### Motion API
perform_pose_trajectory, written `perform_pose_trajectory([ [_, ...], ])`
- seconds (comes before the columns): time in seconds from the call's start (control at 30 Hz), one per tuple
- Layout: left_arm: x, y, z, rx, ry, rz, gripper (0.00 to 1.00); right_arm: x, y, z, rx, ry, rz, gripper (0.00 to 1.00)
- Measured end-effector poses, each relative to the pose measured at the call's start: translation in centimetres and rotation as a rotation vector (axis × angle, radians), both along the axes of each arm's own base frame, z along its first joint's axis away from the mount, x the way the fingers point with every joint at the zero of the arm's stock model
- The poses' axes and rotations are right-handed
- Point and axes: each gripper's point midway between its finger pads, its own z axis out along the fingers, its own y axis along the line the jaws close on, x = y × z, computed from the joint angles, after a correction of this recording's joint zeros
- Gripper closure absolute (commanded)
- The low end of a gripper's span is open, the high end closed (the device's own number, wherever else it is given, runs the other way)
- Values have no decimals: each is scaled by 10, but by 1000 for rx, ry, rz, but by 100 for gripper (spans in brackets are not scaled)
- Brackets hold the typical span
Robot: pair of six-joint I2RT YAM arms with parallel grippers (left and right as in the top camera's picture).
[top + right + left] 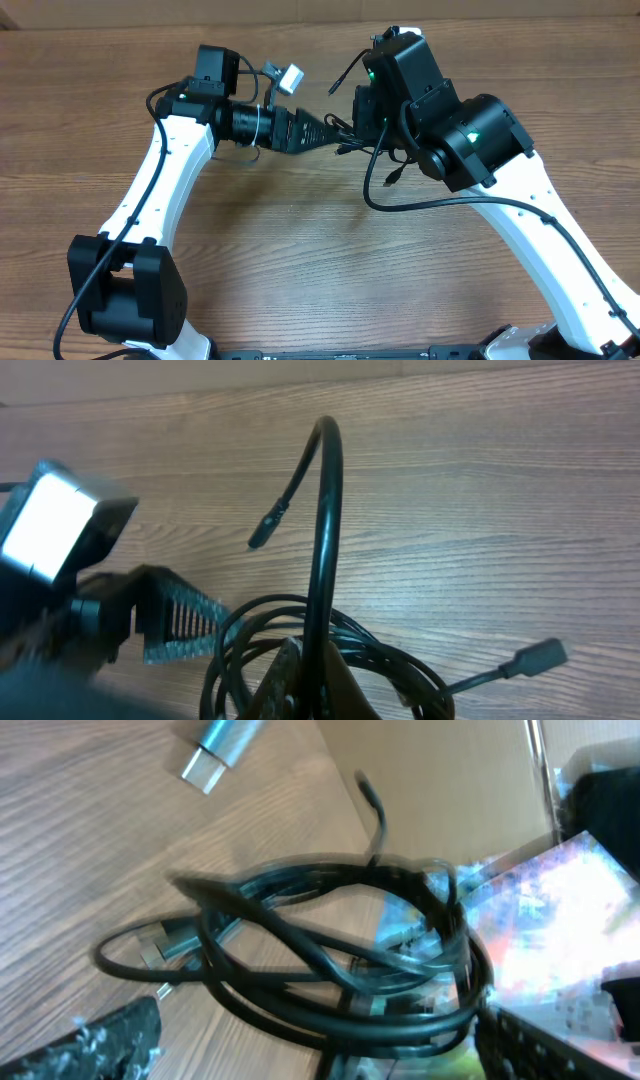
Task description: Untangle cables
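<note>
Wooden table [300, 250]; cables [322, 510], one strand arching out, in clamped right hand [305, 672]; left hand [318, 132] wide open.

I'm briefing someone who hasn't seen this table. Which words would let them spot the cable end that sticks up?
Start at the right hand, where the black cable bundle hangs above the wooden table. One strand rises from the right hand, arches over and droops to a small dark plug. The other strands hang in loops at that hand.
</note>
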Motion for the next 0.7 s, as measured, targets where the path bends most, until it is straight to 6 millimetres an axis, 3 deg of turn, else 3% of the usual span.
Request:
perform_pose_trajectory([
  [0.2,26,2,-2,22,362,241,0,-5,-4,11,16,-23,0,96],
  [0.47,33,2,1,-28,908,465,0,-9,-6,20,29,-41,-1,96],
  [0.7,40,-14,9,-63,1009,511,10,-9,-6,20,29,-41,0,96],
])
